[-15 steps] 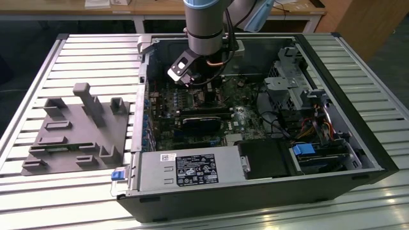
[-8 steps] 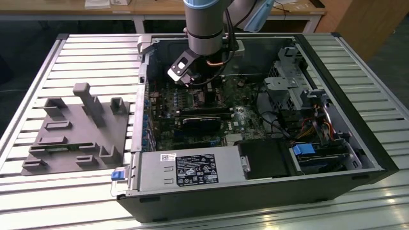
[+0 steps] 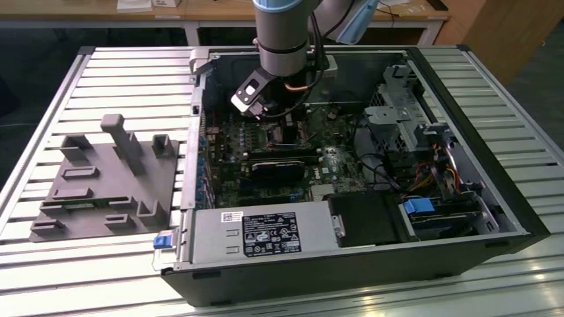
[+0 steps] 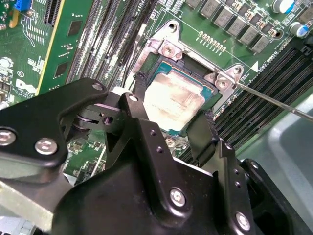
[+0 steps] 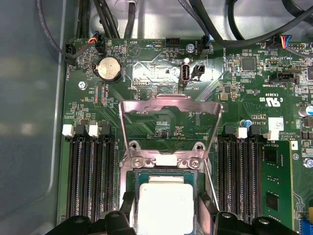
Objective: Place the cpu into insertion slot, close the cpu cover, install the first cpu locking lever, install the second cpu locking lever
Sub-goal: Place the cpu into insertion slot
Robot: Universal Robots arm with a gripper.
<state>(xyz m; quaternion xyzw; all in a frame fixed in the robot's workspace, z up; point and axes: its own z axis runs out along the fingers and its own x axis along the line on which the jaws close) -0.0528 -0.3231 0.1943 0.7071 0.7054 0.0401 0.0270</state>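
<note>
We see gripper (image 4: 172, 106) low over motherboard (image 5: 244, 98). Fingers (image 4: 201, 132) straddle cpu (image 4: 173, 100) at two opposite edges. Cpu lies flat between fingers, down inside insertion slot (image 5: 164, 161). Cpu cover (image 5: 171, 104) stands open just beyond fingertips, hinged at slot rim. Long black memory slots (image 5: 90, 181) run outside each finger.
</note>
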